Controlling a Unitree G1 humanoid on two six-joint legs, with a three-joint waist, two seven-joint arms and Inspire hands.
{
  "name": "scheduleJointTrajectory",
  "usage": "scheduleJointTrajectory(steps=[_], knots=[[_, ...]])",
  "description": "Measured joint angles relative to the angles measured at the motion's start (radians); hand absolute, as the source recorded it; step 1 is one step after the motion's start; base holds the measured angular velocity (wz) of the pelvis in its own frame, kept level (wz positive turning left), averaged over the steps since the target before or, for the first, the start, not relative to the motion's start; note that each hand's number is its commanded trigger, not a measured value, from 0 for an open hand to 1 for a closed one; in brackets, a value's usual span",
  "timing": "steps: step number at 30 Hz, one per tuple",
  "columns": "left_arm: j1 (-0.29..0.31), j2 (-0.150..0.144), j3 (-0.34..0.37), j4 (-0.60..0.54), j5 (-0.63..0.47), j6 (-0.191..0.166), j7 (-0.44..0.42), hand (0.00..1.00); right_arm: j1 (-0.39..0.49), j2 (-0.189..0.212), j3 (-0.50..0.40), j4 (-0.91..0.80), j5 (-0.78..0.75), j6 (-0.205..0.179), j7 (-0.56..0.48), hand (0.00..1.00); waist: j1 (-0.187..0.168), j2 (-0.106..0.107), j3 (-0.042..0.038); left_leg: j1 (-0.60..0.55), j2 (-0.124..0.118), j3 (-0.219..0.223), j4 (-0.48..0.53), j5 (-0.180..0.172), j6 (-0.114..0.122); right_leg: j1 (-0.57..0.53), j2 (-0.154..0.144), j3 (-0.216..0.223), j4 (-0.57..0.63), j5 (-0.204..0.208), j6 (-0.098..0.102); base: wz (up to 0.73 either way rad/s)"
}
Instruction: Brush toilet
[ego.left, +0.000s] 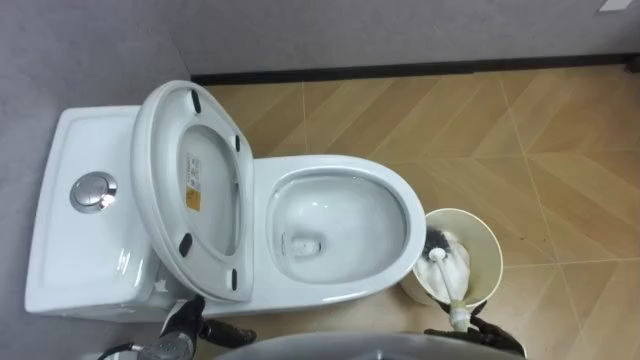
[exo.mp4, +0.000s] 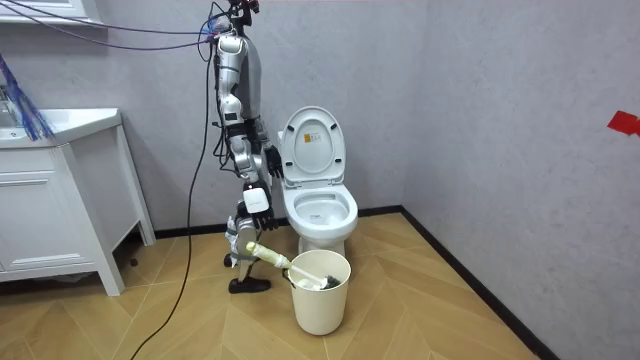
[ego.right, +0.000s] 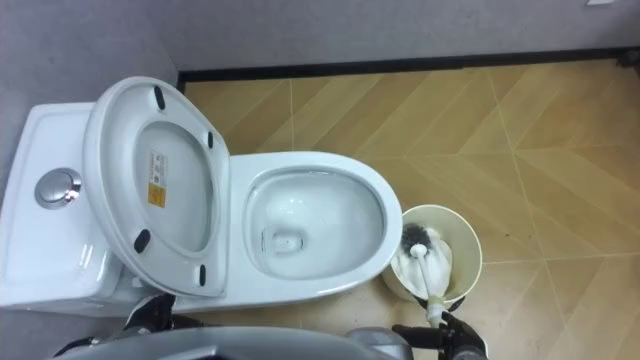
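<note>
You're looking at one toilet, with one raised seat, four dark bumpers on that seat, one label and one flush button. Just beside the toilet, count one bin, and one brush in it. Well apart from the toilet, on the room view's left, stands one cabinet.

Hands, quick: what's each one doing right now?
Left hand: empty and idle.
Right hand: open just above the toilet brush handle.

Robot stands beside toilet, seat up; brush slants into white bucket nearby.
</note>
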Motion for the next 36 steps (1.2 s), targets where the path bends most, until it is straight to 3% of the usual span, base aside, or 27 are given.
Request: scheduleJointTrajectory(steps=[9, 17, 29, 32, 36], knots=[[0.008, 0.001, 0.016, -0.003, -0.01, -0.001, 0.0, 0.0, -0.002, 0.0, -0.001, -0.008, -0.086, 0.002, -0.044, 0.0, 0.008, -0.003, 0.0069, 0.013, 0.002, 0.002, 0.004, 0.0, 0.0, 0.005, 0.002, 0.0, -0.004, 0.001, -0.001, -0.01], [0.022, 0.004, 0.036, -0.012, -0.031, -0.001, 0.0, 0.0, -0.005, 0.0, -0.003, -0.01, -0.186, 0.012, -0.112, 0.0, 0.016, -0.012, -0.0036, -0.001, 0.001, -0.001, 0.006, 0.0, 0.0, -0.007, 0.002, 0.002, 0.005, 0.001, -0.002, 0.01], [0.022, 0.006, 0.055, -0.009, -0.031, -0.02, 0.006, 0.0, -0.032, 0.001, -0.018, -0.037, -0.253, 0.007, -0.231, 0.0, 0.029, -0.021, -0.0019, -0.015, -0.001, -0.006, 0.011, 0.0, 0.0, -0.028, -0.003, -0.001, 0.021, 0.002, 0.0, 0.02], [0.009, 0.007, 0.056, -0.006, -0.029, -0.024, 0.011, 0.0, -0.056, 0.001, -0.018, -0.035, -0.254, 0.007, -0.269, 0.0, 0.038, -0.013, -0.0074, -0.059, -0.001, -0.019, 0.016, 0.0, 0.0, -0.065, -0.006, -0.022, 0.031, 0.008, 0.0, 0.11], [-0.001, 0.014, 0.055, -0.003, -0.049, -0.03, 0.015, 0.0, -0.082, -0.001, -0.018, -0.016, -0.255, -0.002, -0.311, 0.0, 0.039, -0.017, -0.0033, -0.131, -0.004, -0.033, 0.049, 0.0, 0.0, -0.118, -0.016, -0.063, 0.051, 0.012, 0.0, 0.18]])
